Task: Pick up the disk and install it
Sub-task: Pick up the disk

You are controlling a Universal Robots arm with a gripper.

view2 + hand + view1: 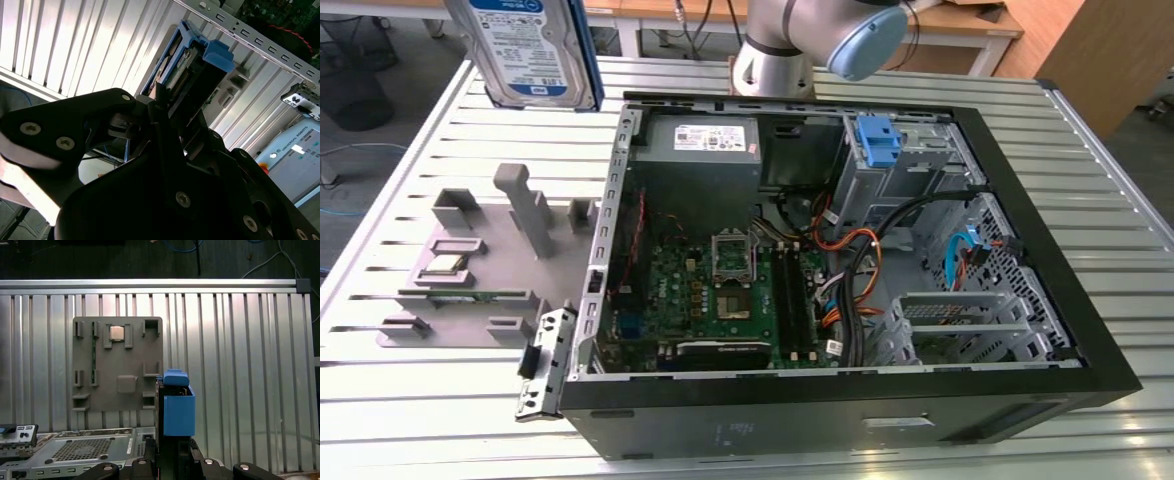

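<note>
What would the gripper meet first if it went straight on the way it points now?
Probably the bare slatted table, and the held disk would touch before the gripper does. In the first wrist view the disk sits just beside the grey fixture, so depth leaves that uncertain.

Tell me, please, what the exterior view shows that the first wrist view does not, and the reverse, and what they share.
The exterior view adds: the disk's labelled face, the arm, and the inside of the open case with its motherboard, grey power supply box and fixed blue bracket. The first wrist view adds: the hand shut on the disk, seen edge-on in its blue carrier. Shared: the disk held clear of the slatted table, the grey fixture plate and part of the case.
</note>
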